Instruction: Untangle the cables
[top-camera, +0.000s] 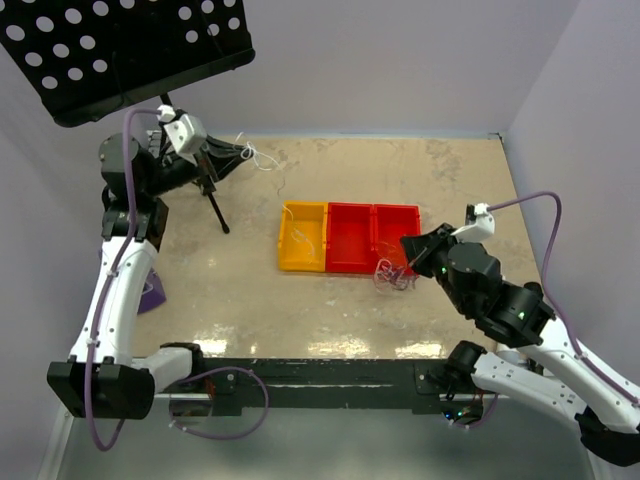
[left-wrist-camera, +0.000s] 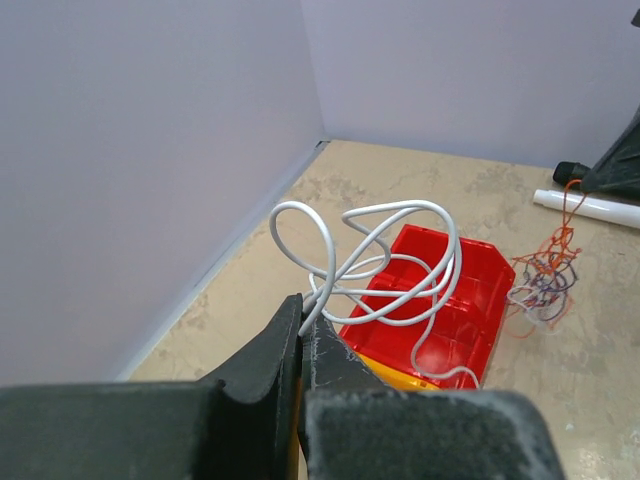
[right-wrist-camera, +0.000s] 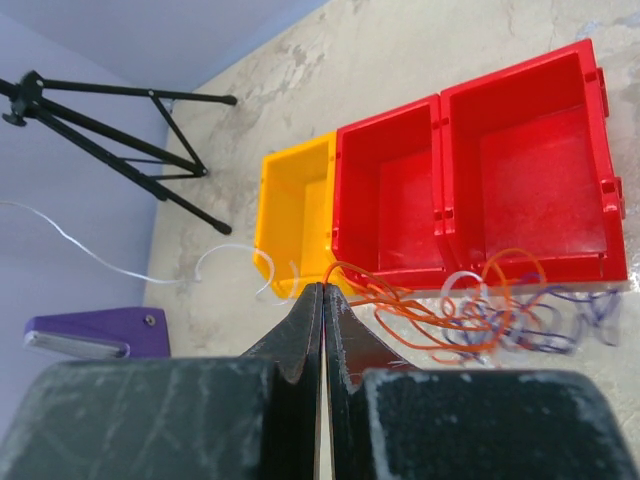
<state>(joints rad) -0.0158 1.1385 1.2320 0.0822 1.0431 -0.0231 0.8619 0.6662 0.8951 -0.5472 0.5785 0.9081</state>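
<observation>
The cables (top-camera: 393, 275) hang tangled from the jaws: light, limp, snag-prone; pinch a free loop. One white cable (left-wrist-camera: 380, 262) hangs looped from the closed left jaws, raised well left of the bins. The right jaws, closed above the hanging tangle, seemingly pinch an orange strand (right-wrist-camera: 360, 285).

Desk (top-camera: 400, 180): mottled beige top, walled on three sides.
Three bins sit mid-desk in one touching row: yellow bin (top-camera: 285, 240) left, then two red bins (top-camera: 350, 238) (top-camera: 396, 232). Tangle of red-orange, white and purple cables (top-camera: 393, 275) hangs in the air from the right gripper. Black tripod legs (top-camera: 218, 212) stand at far left; a purple object (top-camera: 150, 292) lies at the left edge.
</observation>
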